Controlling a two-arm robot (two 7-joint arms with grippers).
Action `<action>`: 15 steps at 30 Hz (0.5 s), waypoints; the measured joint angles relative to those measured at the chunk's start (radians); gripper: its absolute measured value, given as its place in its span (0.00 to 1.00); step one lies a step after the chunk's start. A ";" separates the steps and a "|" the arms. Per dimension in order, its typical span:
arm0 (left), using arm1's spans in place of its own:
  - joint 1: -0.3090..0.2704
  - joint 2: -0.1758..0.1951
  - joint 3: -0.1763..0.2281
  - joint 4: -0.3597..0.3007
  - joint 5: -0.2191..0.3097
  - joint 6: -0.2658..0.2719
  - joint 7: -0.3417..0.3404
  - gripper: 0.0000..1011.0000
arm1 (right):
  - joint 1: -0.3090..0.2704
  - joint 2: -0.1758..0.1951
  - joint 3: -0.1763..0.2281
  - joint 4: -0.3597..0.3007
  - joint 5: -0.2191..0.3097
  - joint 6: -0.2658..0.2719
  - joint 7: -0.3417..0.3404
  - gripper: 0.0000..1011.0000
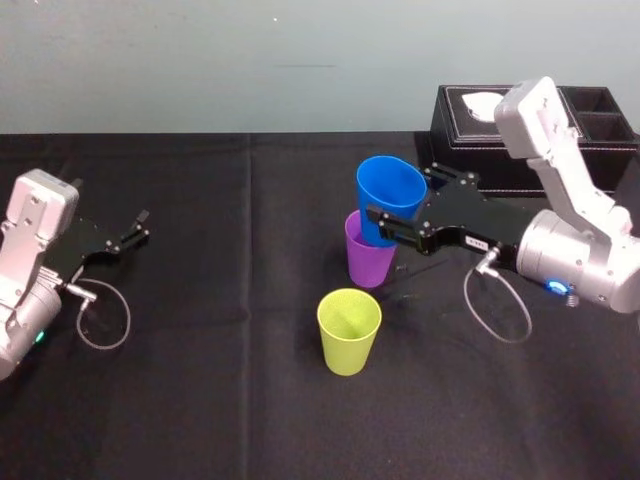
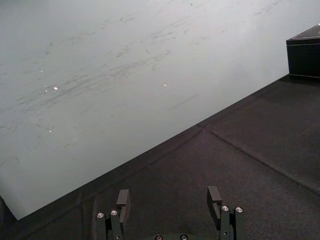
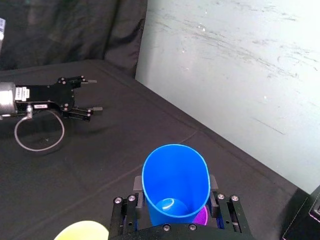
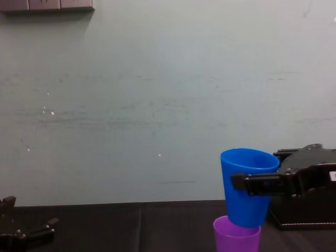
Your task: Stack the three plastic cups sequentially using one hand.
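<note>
Cups occupy the middle of the head view, on a black-clothed table [image 1: 200, 400]. We see the right gripper [image 1: 395, 205] reaching in from the right edge, its fingers closed on the blue cup [image 1: 388, 190], one on each side of the wall below the rim. The blue cup hangs directly over the purple cup [image 1: 368, 265]. In the lower right of the chest view its base appears just inside the purple rim, not seated. The yellow-green cup [image 1: 348, 330] stands alone just below them in the head view, apart from both. At the far left the left gripper [image 1: 135, 238] rests idle, fingers spread, holding nothing. A black tissue box [image 1: 470, 125] sits at upper right.

We judge the step in hand to be nesting blue into purple. To do it well, we would hold the blue cup upright and centred and lower it straight until the walls bind. Only then would we open the fingers, so the light purple cup is not tipped or dragged.
</note>
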 joint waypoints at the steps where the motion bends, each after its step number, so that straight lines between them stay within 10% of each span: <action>1: 0.000 0.000 0.000 0.000 0.000 0.000 0.000 1.00 | 0.005 -0.003 -0.003 0.006 -0.002 0.000 0.001 0.71; 15: 0.000 0.000 0.000 0.000 0.000 0.000 0.000 1.00 | 0.066 -0.041 -0.038 0.087 -0.029 0.006 0.010 0.71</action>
